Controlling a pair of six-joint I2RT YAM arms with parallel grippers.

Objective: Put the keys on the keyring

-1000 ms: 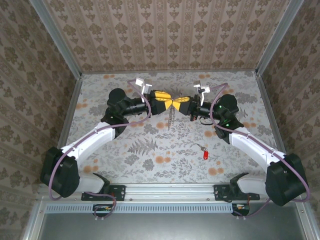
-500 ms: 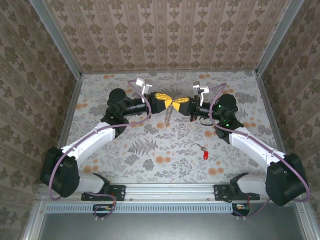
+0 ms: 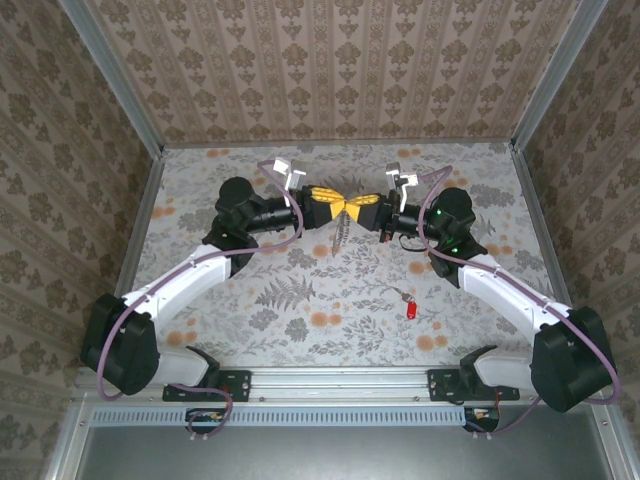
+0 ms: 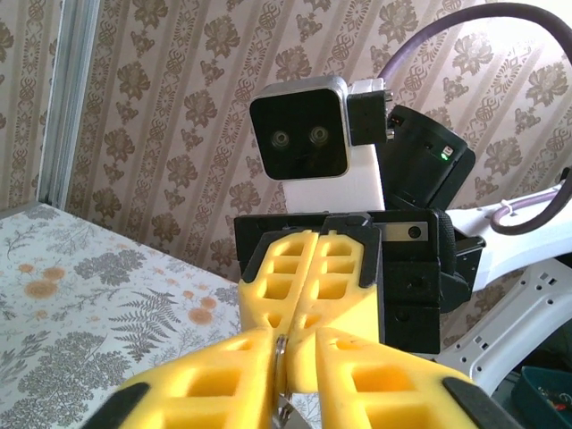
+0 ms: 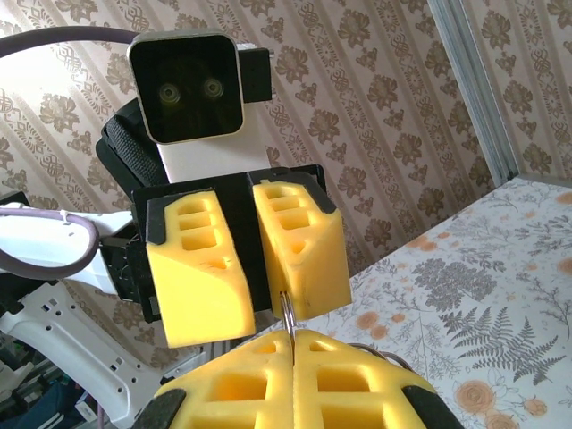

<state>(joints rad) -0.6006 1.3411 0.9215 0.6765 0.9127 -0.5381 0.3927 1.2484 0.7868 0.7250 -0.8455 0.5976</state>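
The flowered table [image 3: 250, 300] is lying mostly bare, with papered walls [image 3: 330, 70] closing in its far edge and both sides, leaving open room toward the front. The left gripper [image 3: 338, 204] and right gripper [image 3: 357, 206] are meeting tip to tip in the air above the table's far middle. The right one is pinching its yellow fingers narrow on the thin upper edge of the keyring [image 3: 340, 233], which is hanging down between them, while the left one is still closing its fingers. The keys [image 3: 408, 308] are lying flat on the table, nearer the front and to the right, well apart from both grippers.
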